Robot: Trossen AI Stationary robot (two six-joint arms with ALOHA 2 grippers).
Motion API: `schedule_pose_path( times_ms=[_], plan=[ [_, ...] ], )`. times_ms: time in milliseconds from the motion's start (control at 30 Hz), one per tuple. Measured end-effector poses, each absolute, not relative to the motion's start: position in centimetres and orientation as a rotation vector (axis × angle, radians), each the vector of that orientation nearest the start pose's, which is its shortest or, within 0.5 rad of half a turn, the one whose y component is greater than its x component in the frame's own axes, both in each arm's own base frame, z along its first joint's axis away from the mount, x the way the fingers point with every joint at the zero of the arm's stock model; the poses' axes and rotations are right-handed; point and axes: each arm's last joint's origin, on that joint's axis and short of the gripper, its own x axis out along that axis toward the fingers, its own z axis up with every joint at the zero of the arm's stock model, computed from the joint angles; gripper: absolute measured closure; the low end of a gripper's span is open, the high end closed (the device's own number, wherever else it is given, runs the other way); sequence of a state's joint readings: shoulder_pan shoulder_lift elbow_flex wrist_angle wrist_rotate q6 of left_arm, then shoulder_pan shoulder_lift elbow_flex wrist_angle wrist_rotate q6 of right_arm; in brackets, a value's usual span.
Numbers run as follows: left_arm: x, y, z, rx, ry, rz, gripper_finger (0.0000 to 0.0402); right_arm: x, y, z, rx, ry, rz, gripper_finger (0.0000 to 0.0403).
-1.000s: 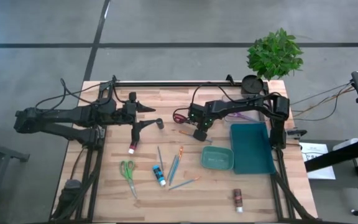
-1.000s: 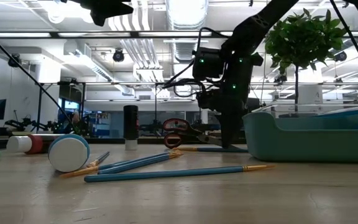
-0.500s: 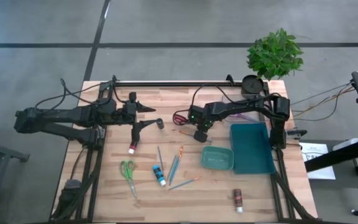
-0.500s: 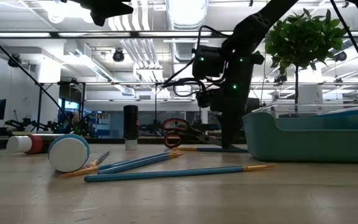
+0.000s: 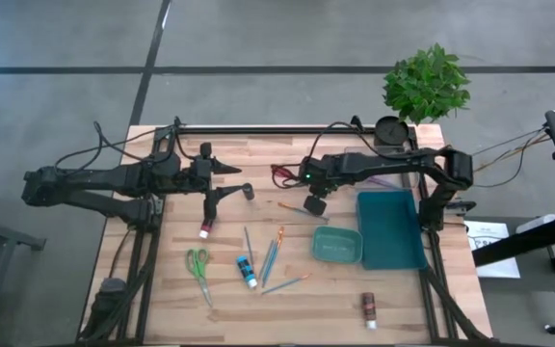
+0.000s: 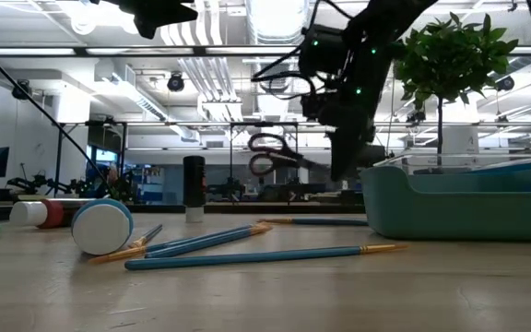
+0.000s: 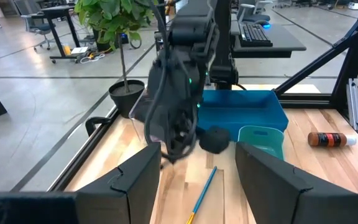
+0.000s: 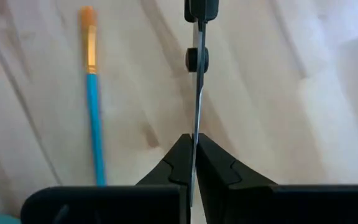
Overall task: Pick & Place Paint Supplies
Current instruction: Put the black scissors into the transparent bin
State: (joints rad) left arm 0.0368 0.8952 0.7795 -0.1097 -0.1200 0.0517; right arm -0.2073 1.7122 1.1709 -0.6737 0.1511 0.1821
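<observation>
My right gripper [image 5: 314, 204] hangs over the middle of the table, shut on red-handled scissors [image 5: 283, 174], which show raised in the low view [image 6: 275, 153]. Under it lies a blue paintbrush [image 8: 94, 112]. More paintbrushes [image 5: 272, 256] lie flat toward the near edge, beside a blue paint tube [image 5: 247, 272]. A pink tube [image 5: 205, 227] and a brown tube [image 5: 368, 308] lie apart. The small teal palette [image 5: 336, 245] rests right of the brushes. My left gripper [image 5: 222, 179] waits open above the table's left part, holding nothing. My right gripper pinches the scissors' shut blades [image 8: 195, 127] between its two fingers, on the side of the pivot [image 8: 196, 59] away from the handles. The fingers slant steeply down from above. The scissors stick out sideways with their handles [image 6: 267, 152] free, lifted clear of the table.
A deep teal tray [image 5: 389, 229] stands at the right, next to the palette. Green scissors [image 5: 198, 265] lie near the front left. A small black cylinder [image 5: 248, 192] stands by my left gripper. A potted plant [image 5: 426, 83] is at the far right corner.
My right gripper has risen and tipped a little, keeping shut. The red-handled scissors, which lay on the table, have come up with it and now hang clear of the wood.
</observation>
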Motion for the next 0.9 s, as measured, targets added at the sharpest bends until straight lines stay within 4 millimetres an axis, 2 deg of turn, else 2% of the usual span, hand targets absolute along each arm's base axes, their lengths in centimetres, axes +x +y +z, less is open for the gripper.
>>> schedule_pose_path(
  times_ms=[167, 367, 600, 900],
  plan=[
    [19.9, 1.1, 31.9, 0.061, 0.232, 0.150, 0.0187, 30.6, -7.1, 23.2, 0.174, 1.125, -0.456, 0.0395],
    [19.9, 1.1, 31.9, 0.061, 0.234, 0.150, 0.0187, 27.4, -6.7, 25.6, 0.121, 1.175, -0.530, 0.0395],
    [19.9, 1.1, 31.9, 0.061, 0.236, 0.150, 0.0187, 23.5, -6.2, 25.9, 0.102, 1.271, -0.668, 0.0395],
    [19.9, 1.1, 31.9, 0.061, 0.236, 0.150, 0.0187, 19.1, -5.4, 25.7, 0.066, 1.363, -0.723, 0.0395]
  ],
)
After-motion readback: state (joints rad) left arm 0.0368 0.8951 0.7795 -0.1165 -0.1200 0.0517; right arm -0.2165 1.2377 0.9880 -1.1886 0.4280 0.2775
